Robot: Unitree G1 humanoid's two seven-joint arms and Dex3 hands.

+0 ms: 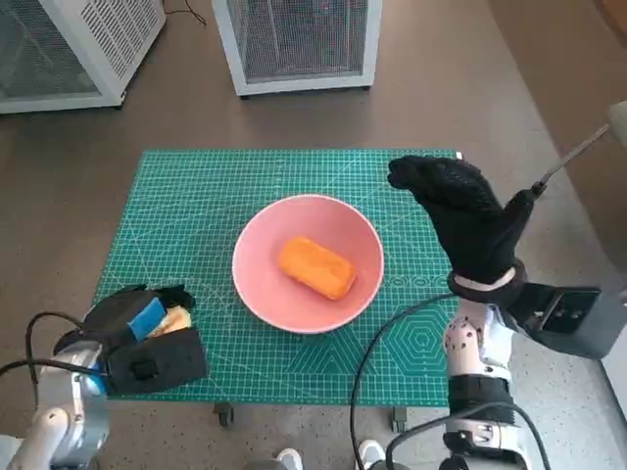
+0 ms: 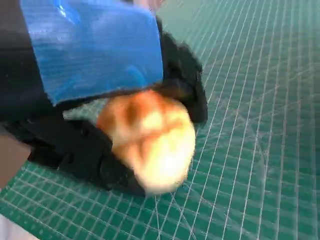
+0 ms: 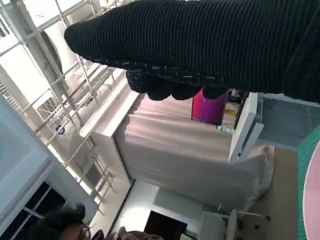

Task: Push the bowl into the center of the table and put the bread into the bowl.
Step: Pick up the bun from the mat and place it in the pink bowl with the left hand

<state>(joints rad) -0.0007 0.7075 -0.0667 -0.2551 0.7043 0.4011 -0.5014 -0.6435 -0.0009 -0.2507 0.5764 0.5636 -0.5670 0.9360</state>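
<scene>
A pink bowl (image 1: pixel 257 231) stands near the middle of the green cutting mat (image 1: pixel 186 196). An orange loaf of bread (image 1: pixel 315 266) lies inside it. At the mat's front left corner my left hand (image 1: pixel 137 321) rests low and grips a pale golden bread roll (image 1: pixel 177 319). The left wrist view shows that roll (image 2: pixel 150 137) held between the black fingers (image 2: pixel 185 85) under the blue-taped back (image 2: pixel 90 45). My right hand (image 1: pixel 465 215) hovers above the mat's right side, to the right of the bowl, holding nothing, its fingers (image 3: pixel 165 85) loosely spread.
Two white mesh-fronted units (image 1: pixel 299 39) stand on the floor beyond the table. A thin rod (image 1: pixel 573 157) sticks out at the right. A person's shoes (image 1: pixel 289 457) show at the front edge. A person's head (image 3: pixel 60 225) appears in the right wrist view.
</scene>
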